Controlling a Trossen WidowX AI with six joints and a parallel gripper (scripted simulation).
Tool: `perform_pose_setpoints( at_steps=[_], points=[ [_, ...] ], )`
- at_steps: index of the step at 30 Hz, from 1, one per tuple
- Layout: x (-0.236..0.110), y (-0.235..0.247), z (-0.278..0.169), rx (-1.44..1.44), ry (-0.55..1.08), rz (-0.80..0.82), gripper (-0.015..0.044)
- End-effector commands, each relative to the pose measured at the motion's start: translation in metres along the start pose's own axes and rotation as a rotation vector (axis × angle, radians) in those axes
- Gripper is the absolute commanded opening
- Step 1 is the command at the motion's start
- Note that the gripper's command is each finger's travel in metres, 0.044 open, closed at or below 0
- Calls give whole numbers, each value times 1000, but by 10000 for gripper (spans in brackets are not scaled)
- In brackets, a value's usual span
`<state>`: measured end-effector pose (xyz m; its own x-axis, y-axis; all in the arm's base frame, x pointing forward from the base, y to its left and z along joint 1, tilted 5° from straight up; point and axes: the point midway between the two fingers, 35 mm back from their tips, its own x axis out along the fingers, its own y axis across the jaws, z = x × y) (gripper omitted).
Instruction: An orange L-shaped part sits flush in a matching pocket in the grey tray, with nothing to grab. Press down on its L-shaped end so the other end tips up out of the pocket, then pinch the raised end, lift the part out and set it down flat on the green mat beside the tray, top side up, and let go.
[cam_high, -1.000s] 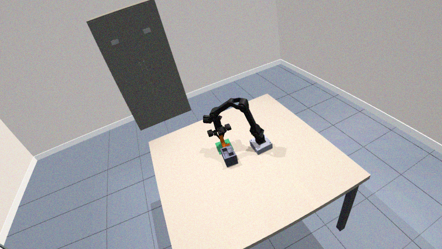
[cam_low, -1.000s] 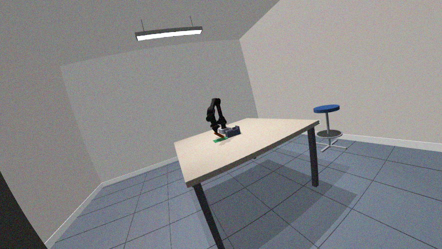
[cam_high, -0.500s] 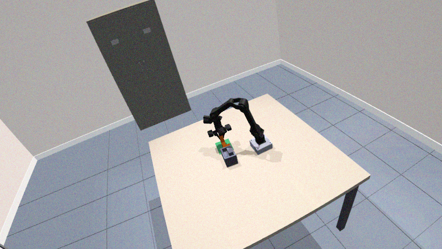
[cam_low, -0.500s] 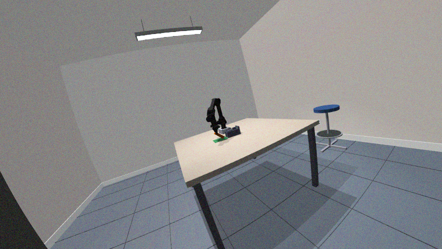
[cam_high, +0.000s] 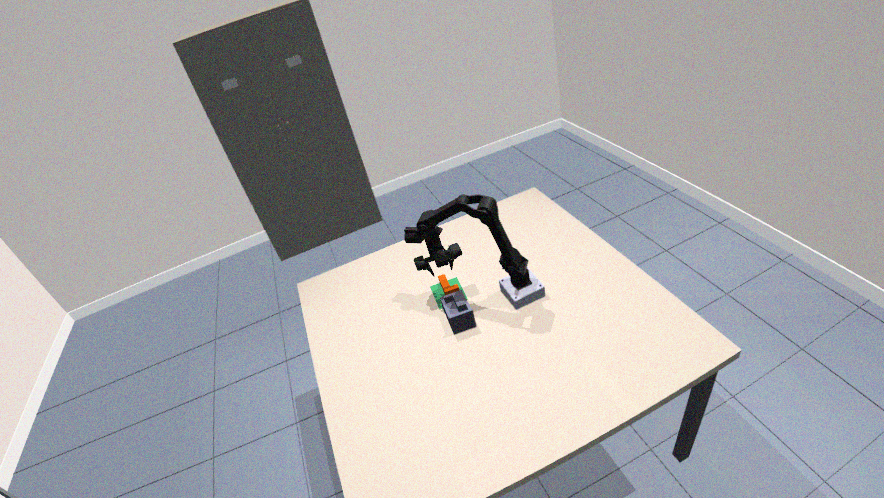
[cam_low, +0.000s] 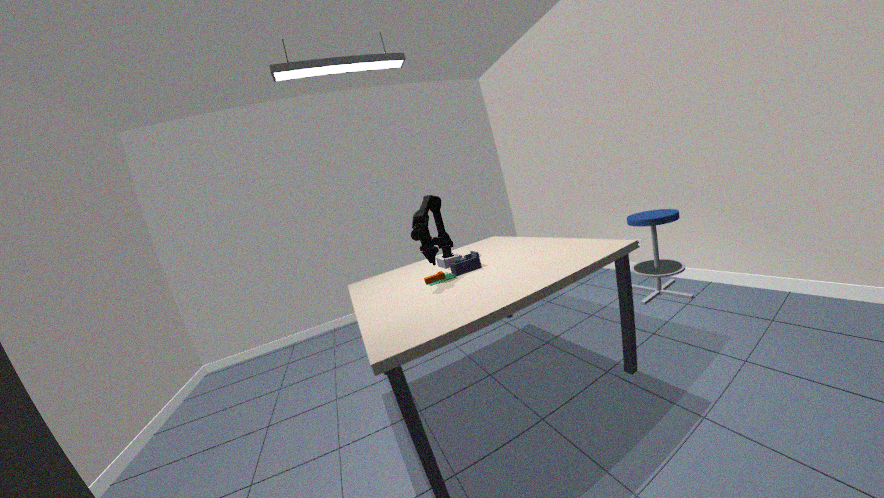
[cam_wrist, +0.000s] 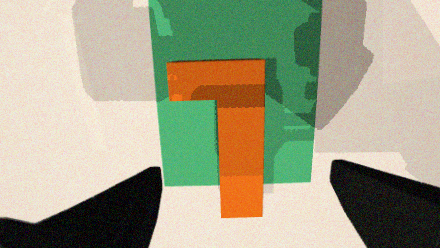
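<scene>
The orange L-shaped part (cam_high: 445, 283) (cam_low: 433, 279) (cam_wrist: 241, 150) lies flat on the green mat (cam_high: 437, 296) (cam_low: 447, 277) (cam_wrist: 187, 145). In the wrist view its short arm points left at the far end, and its long end sticks out past the mat's near edge onto the table. My gripper (cam_high: 439, 267) (cam_low: 431, 259) (cam_wrist: 247, 173) hangs a little above the part's long end, open, with both fingers well clear of the part. The grey tray (cam_high: 461, 316) (cam_low: 465, 264) stands right beside the mat, and its pocket shows dark.
The arm's base (cam_high: 521, 290) stands on the table to the right of the tray. The table edge lies far from the mat in the top and exterior views. A blue stool (cam_low: 653, 217) stands on the floor beyond the table.
</scene>
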<state>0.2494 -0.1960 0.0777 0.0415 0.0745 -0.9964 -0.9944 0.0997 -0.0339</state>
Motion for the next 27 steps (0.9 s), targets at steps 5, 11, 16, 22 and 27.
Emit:
perform_pose_setpoints(
  at_steps=[5, 11, 16, 22, 27],
  points=[
    [-65, 0, 0, -2, 17, -22, 400],
    [-60, -2, -1, 1, 22, -32, 400],
    [-60, -2, -1, 1, 22, -32, 400],
    [-60, -2, -1, 1, 22, -32, 400],
    [-60, -2, -1, 1, 22, -32, 400]
  ],
)
